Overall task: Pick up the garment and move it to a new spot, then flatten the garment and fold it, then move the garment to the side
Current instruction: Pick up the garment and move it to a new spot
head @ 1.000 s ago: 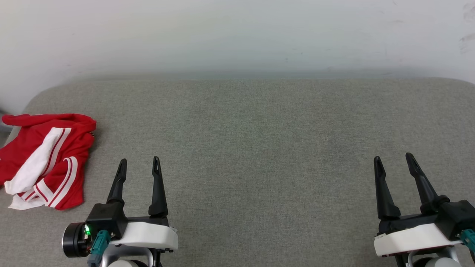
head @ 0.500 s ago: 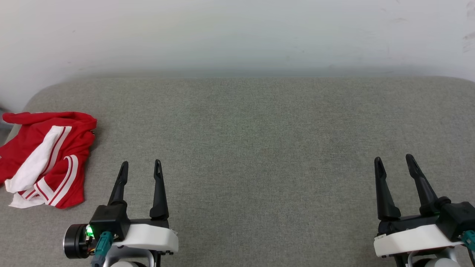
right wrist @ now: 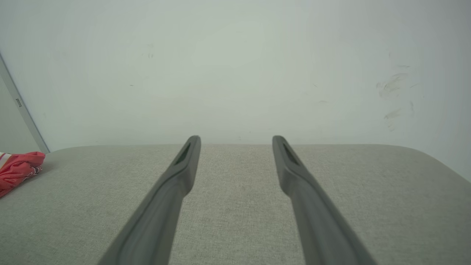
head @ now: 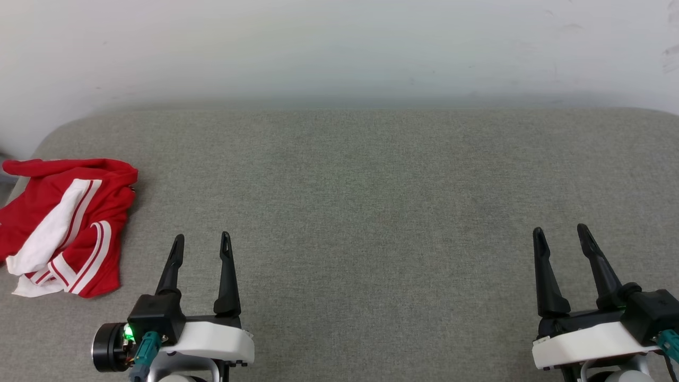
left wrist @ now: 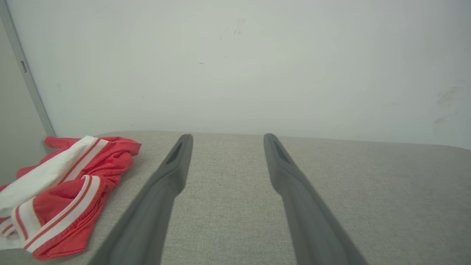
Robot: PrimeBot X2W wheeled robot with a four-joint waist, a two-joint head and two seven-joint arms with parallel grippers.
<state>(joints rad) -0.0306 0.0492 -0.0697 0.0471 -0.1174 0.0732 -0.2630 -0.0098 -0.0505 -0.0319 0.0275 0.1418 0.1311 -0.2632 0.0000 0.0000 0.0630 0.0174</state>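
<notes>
The garment [head: 63,225] is a red jersey with white sleeves and red-white striped trim, lying crumpled at the far left of the grey cushioned surface [head: 371,185]. It also shows at the left of the left wrist view [left wrist: 62,195] and as a red edge [right wrist: 18,171] in the right wrist view. My left gripper [head: 202,243] hovers open to the right of the garment, apart from it, with nothing between its fingers. My right gripper [head: 561,236] stands open at the lower right, far from the garment and holding nothing.
A pale wall [head: 339,48] rises right behind the surface. The surface's rounded left corner [head: 50,140] lies just beyond the garment. A grey vertical strip [left wrist: 25,73] runs down the wall at the far left.
Both grippers have slid slightly lower in the head view and the garment a little upward, so the camera has shifted slightly. Nothing was grasped.
</notes>
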